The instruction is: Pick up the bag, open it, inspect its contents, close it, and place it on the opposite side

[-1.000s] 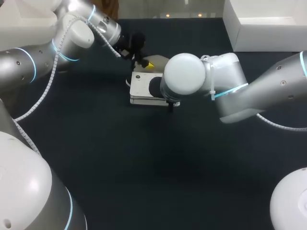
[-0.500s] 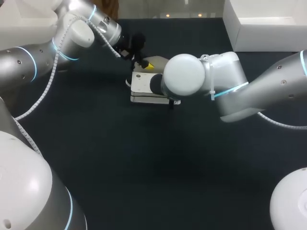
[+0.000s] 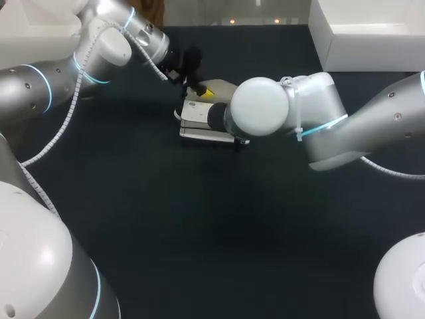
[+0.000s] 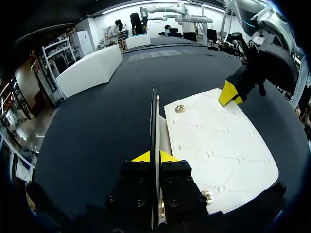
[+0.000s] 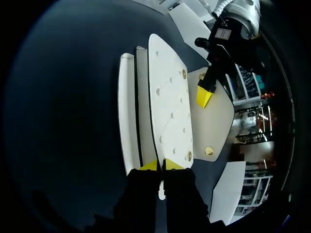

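A white bag [image 3: 198, 119] lies on the dark table at the back middle, between my two grippers. In the left wrist view my left gripper [image 4: 154, 156] is shut on a thin edge of the bag, seen edge-on, with the quilted white panel [image 4: 218, 145] beside it. My right gripper [image 5: 160, 165] is shut on the edge of that quilted panel [image 5: 167, 102]; the smooth flap [image 5: 216, 121] with a gold snap lies beyond it. In the head view the left gripper [image 3: 204, 92] is at the bag's far edge. My right arm [image 3: 265, 116] covers its own gripper and the bag's right end.
A white box [image 3: 372, 36] stands at the back right corner, and another white block [image 3: 33, 26] at the back left. Bare dark table surface [image 3: 199, 226] stretches in front of the bag.
The right gripper has shut on the bag's edge. The right arm has shifted slightly right, and the bag now looks flatter and tilted. The left gripper has kept its hold.
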Robot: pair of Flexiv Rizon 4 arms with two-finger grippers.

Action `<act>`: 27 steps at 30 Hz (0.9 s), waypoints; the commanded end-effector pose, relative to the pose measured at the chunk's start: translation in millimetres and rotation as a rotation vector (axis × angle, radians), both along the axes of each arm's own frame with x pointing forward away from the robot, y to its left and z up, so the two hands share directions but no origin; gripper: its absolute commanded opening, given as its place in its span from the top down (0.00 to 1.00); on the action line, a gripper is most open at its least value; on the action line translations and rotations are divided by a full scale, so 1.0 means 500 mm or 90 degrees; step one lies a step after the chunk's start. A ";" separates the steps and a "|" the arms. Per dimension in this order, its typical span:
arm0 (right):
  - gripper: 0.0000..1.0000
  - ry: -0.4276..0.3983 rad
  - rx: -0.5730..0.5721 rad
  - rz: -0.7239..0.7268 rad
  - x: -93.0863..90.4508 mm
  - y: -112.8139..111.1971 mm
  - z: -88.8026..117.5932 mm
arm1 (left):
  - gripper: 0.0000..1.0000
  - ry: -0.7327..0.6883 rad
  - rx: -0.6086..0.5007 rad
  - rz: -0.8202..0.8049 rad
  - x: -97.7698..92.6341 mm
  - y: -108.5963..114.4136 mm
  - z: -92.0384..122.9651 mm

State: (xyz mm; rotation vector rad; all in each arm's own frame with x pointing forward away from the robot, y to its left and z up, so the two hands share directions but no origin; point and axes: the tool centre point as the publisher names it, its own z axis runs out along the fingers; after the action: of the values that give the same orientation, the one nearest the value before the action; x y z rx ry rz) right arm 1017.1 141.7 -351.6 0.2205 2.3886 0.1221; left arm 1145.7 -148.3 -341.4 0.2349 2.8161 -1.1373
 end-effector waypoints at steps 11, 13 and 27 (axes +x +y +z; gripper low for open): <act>1.00 0.008 -0.016 0.024 -0.005 0.003 -0.009 | 1.00 -0.078 0.006 -0.035 -0.043 -0.003 0.010; 1.00 0.008 -0.016 0.024 -0.005 0.003 -0.009 | 1.00 -0.100 0.014 -0.037 -0.053 -0.004 0.008; 1.00 0.008 -0.016 0.024 -0.005 0.003 -0.009 | 1.00 -0.197 -0.032 -0.071 -0.113 0.004 0.000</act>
State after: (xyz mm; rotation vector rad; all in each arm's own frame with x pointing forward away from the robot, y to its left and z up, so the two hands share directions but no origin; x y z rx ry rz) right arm 1011.8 142.9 -355.8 0.1647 2.4081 0.1090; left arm 1100.4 -149.7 -338.7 0.5593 2.6020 -1.0641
